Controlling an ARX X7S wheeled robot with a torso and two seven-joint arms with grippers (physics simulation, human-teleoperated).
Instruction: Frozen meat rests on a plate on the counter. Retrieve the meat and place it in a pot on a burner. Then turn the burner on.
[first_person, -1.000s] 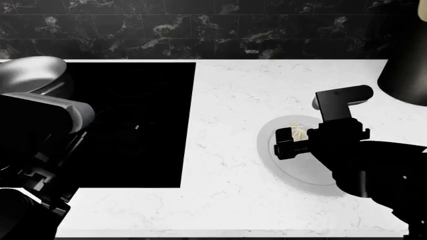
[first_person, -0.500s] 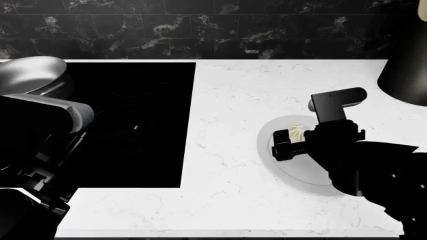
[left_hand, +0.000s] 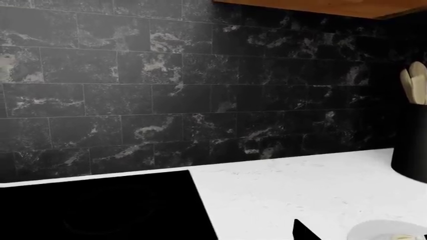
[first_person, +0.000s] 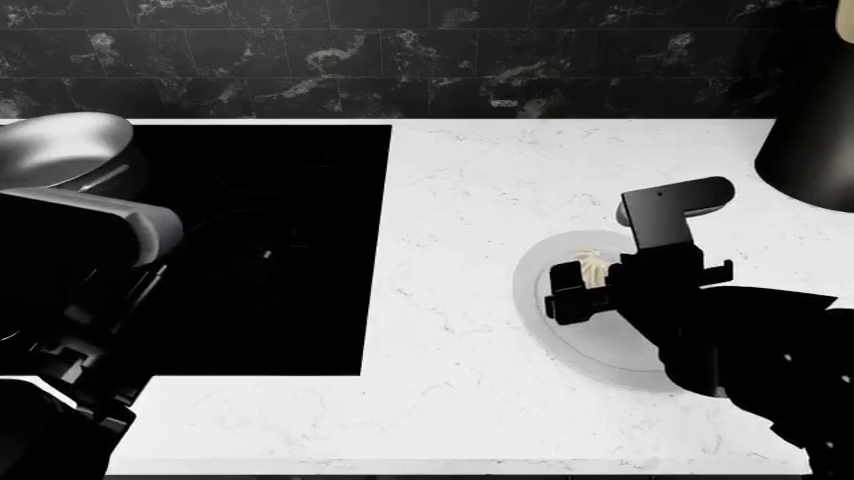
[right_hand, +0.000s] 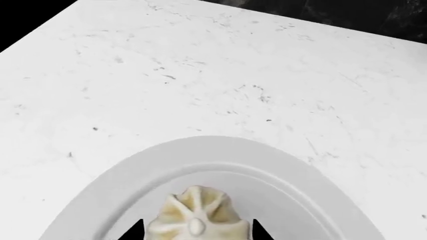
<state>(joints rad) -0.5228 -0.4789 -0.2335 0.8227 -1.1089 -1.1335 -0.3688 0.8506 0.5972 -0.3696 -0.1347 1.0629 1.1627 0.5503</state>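
Your right gripper (right_hand: 197, 231) sits low over the plate (first_person: 587, 345) on the white surface (first_person: 454, 300), its fingers (right_hand: 137, 231) closed on the meat from either side. Your left gripper's state cannot be told. The pot (first_person: 60, 150) stands on the black cooktop (first_person: 280, 250), well apart.

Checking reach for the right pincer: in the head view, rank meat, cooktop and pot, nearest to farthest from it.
1. meat: on the plate, at the right pincer tips.
2. cooktop: black glass, across the white counter to the left.
3. pot: far-left back corner, beyond the cooktop's middle.
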